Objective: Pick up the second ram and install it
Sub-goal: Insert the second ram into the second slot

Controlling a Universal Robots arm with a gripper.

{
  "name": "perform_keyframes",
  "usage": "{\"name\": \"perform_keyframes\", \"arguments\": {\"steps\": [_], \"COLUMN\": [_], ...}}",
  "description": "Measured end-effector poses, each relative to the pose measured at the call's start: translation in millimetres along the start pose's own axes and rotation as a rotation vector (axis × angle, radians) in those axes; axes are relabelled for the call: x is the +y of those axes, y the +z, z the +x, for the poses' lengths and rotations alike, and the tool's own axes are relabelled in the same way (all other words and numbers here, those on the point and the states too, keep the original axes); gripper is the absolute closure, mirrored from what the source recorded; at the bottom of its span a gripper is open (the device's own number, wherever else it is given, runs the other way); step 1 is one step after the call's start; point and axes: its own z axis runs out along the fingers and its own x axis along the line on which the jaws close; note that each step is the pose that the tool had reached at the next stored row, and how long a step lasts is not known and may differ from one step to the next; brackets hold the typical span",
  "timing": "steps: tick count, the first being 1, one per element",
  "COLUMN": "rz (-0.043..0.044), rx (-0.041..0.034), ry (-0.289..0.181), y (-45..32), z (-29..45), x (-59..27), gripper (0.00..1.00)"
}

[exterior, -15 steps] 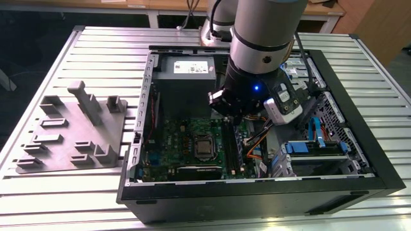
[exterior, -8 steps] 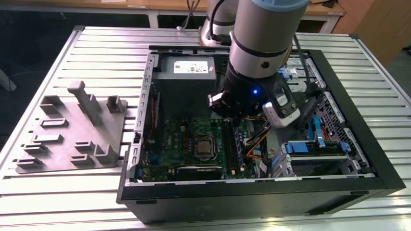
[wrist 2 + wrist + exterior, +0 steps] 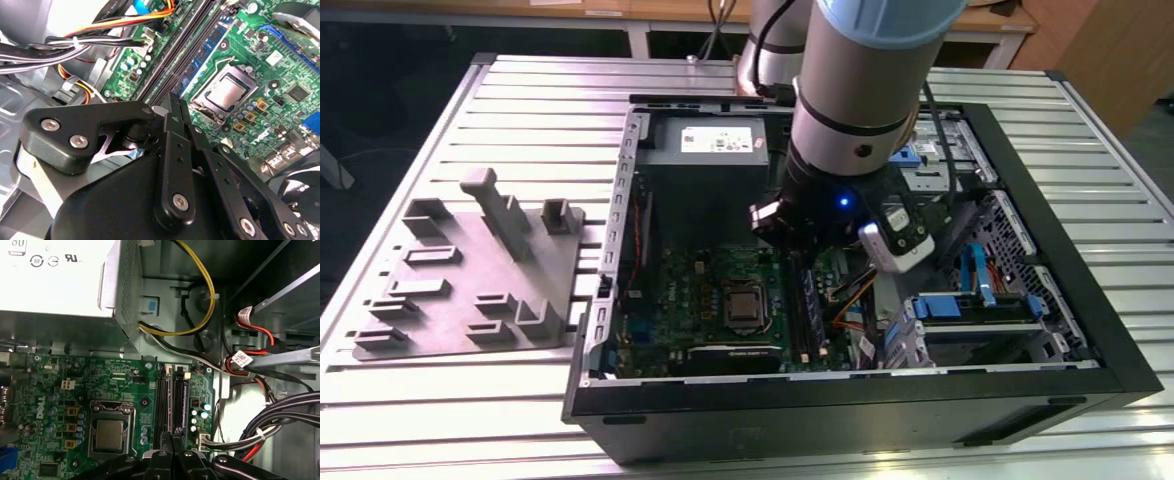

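My gripper (image 3: 173,436) hangs inside the open computer case (image 3: 607,300), low over the green motherboard (image 3: 55,385). Its two black fingers (image 3: 174,107) are pressed together and shut, with nothing visible between them. The tips sit at one end of the row of long black memory slots (image 3: 165,400). A dark green-blue ram stick (image 3: 185,402) stands on edge in the slot row right beside the fingertips, also seen in the second wrist view (image 3: 207,50) and the exterior view (image 3: 809,300). I cannot tell whether the fingertips touch a stick or a slot.
The processor socket (image 3: 111,432) lies beside the slots. The grey power supply (image 3: 707,140) fills the case's far end. Bundled cables (image 3: 265,425) and drive bays (image 3: 974,300) crowd the other side of the slots. A grey fixture tray (image 3: 467,270) rests on the table outside the case.
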Motion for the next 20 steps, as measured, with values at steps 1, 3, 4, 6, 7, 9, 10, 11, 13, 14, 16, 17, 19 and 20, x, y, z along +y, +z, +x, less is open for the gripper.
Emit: {"name": "perform_keyframes", "arguments": {"steps": [1, 3, 4, 6, 7, 9, 10, 11, 13, 14, 16, 17, 19, 20], "rz": [-0.0004, -0.0006, -0.0006, -0.0006, -0.0005, -0.0001, 0.0000, 0.0001, 0.0003, 0.0005, 0.0004, 0.0004, 0.0004, 0.0004], "rx": [-0.0009, -0.0015, -0.0016, -0.0017, -0.0020, -0.0029, -0.0034, -0.0038, -0.0046, -0.0049, -0.0052, -0.0052, -0.0052, -0.0052], "ry": [0.000, 0.000, 0.000, 0.001, 0.004, 0.015, 0.020, 0.025, 0.033, 0.038, 0.040, 0.040, 0.040, 0.040], "y": [1.0, 3.5, 4.8, 7.4, 8.4, 9.6, 10.1, 10.6, 11.5, 11.9, 12.7, 13.2, 14.6, 15.6], "z": [0.6, 1.1, 1.1, 1.2, 1.2, 1.3, 1.3, 1.3, 1.3, 1.3, 1.4, 1.4, 1.4, 1.5], "x": [-0.1, -0.3, -0.4, -0.6, -0.7, -0.8, -0.9, -0.9, -1.0, -1.1, -1.1, -1.2, -1.3, -1.4], "gripper": [0.88, 0.88, 0.88, 0.88, 0.88, 0.88, 0.88, 0.88, 0.88, 0.88, 0.88, 0.88, 0.88, 0.88]}}
